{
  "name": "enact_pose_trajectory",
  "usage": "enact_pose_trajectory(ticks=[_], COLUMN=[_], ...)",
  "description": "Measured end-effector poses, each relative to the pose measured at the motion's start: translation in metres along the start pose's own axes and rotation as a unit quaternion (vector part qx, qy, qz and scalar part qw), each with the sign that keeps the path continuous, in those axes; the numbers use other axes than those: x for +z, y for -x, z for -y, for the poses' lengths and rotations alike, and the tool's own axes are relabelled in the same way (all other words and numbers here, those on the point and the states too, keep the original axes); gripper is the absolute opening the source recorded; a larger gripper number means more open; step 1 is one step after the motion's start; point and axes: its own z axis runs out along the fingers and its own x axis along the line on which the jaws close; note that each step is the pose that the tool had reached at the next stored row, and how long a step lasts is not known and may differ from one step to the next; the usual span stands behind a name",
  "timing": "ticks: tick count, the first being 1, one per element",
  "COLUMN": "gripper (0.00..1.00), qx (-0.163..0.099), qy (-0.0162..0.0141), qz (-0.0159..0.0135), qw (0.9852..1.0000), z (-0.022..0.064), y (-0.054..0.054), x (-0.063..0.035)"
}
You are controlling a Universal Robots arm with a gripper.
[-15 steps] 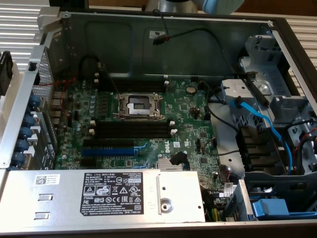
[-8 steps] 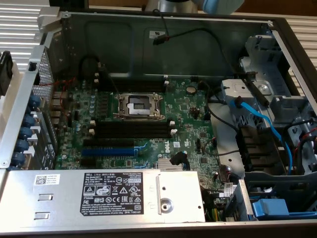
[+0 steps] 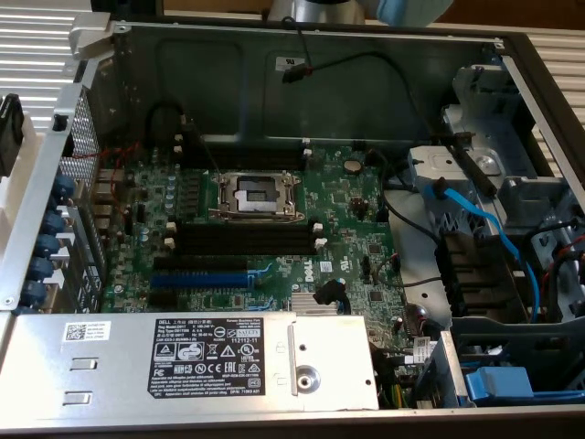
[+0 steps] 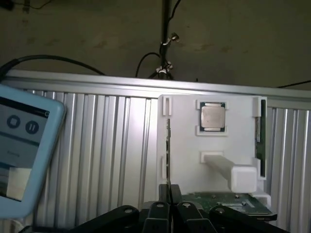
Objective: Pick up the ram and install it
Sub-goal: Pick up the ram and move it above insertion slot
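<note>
The jaws (image 4: 169,206) are closed on the ram (image 4: 168,155), lifted above a white holder (image 4: 214,170) with a processor (image 4: 213,116) in it.

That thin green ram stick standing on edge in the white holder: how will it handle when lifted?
The thin dark-green ram stick is a slim board, so it is probably stiff and light. Standing on its narrow edge, it would likely tip once free of the clips of the white plastic holder.

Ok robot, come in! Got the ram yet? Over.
End effector shut on the ram. Ram lifted out of white holder, not yet in the motherboard. Black memory slots empty, nothing blocking them.
</note>
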Motion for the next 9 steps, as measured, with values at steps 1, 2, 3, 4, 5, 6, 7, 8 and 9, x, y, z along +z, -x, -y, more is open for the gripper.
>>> enact_pose_trajectory(ticks=[1,2,3,4,5,6,7,8,9], gripper=[0.12,0.12,0.12,0.12,0.12,0.12,0.12,0.12,0.12], qx=[0.0,0.0,0.0,0.0,0.0,0.0,0.0,0.0,0.0], qy=[0.0014,0.0032,0.0051,0.0072,0.0096,0.0122,0.0151,0.0176,0.0196], qz=[0.0001,0.0002,0.0003,0.0004,0.0005,0.0007,0.0008,0.001,0.0011], qw=[1.0,1.0,1.0,1.0,1.0,0.9999,0.9999,0.9998,0.9998], z=[0.0032,0.0063,0.0091,0.0116,0.0139,0.016,0.0179,0.0198,0.0224], y=[-0.001,-0.001,-0.002,-0.003,-0.004,-0.005,-0.007,-0.009,-0.012], x=[-0.0034,-0.0068,-0.0097,-0.0124,-0.015,-0.0173,-0.0191,-0.0204,-0.0214])
